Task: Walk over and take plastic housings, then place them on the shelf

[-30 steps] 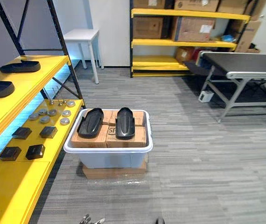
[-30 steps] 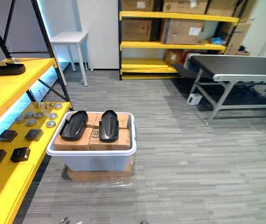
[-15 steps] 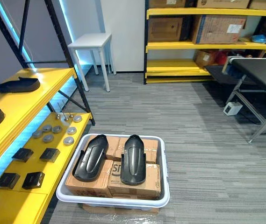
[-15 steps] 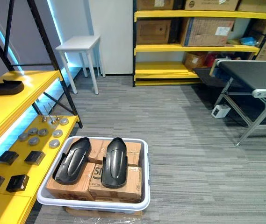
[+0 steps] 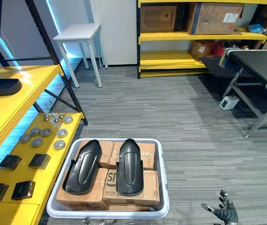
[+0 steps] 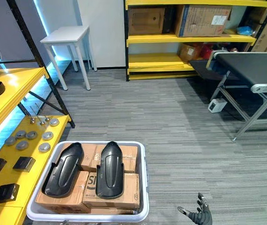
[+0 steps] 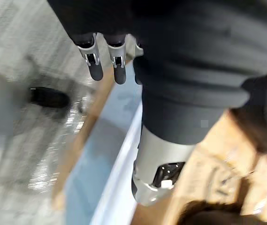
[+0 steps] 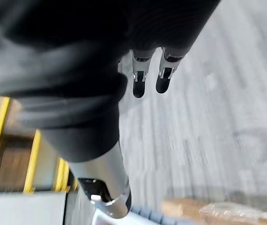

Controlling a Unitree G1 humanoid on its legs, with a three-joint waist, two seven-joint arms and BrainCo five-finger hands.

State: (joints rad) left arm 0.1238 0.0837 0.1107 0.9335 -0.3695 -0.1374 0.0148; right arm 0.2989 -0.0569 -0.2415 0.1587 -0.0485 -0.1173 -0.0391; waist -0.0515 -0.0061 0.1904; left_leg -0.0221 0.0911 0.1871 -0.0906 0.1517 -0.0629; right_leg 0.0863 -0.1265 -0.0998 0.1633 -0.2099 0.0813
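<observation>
Two black plastic housings lie side by side on cardboard boxes (image 5: 151, 185) that fill a white bin (image 5: 110, 214) on the grey floor. The left housing (image 5: 82, 165) is by the bin's left edge and the right housing (image 5: 129, 166) is near its middle, with a narrow gap between them. A third housing (image 5: 2, 87) lies on the upper level of the yellow shelf (image 5: 30, 96), left of the bin. Round metal discs (image 5: 45, 132) and dark square blocks (image 5: 38, 161) sit on its lower level. The right hand (image 5: 225, 213) hangs low, right of the bin, fingers spread and empty. The left hand (image 7: 119, 65) hangs over the bin's near rim, fingers straight, holding nothing.
</observation>
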